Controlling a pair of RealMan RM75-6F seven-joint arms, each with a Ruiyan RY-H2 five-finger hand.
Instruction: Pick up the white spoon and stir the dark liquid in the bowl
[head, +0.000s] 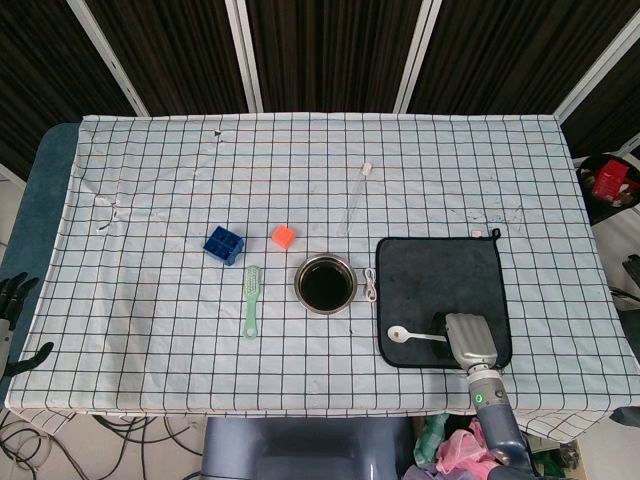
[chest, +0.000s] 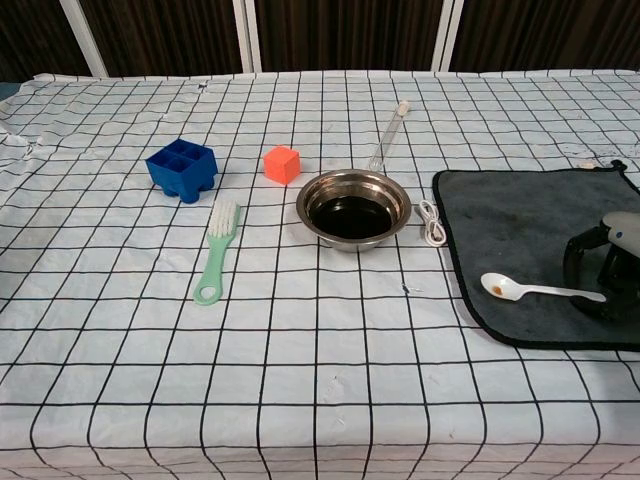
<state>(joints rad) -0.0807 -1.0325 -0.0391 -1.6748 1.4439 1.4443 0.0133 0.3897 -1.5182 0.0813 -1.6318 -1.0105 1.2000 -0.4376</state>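
The white spoon (head: 412, 335) lies flat on the dark grey mat (head: 440, 270), bowl end to the left, with a brown stain in its bowl (chest: 497, 288). My right hand (head: 468, 342) sits over the handle's end; its dark fingers (chest: 585, 265) arch down to the mat around the handle tip, and whether they grip it is unclear. The steel bowl (head: 325, 284) of dark liquid (chest: 352, 217) stands left of the mat. My left hand (head: 16, 300) hangs off the table's left edge, fingers apart, holding nothing.
A white cable (head: 371, 284) lies between bowl and mat. A green brush (head: 251, 300), a blue ice tray (head: 224, 245) and an orange cube (head: 284, 237) lie left of the bowl. A clear pipette (head: 358, 195) lies behind it.
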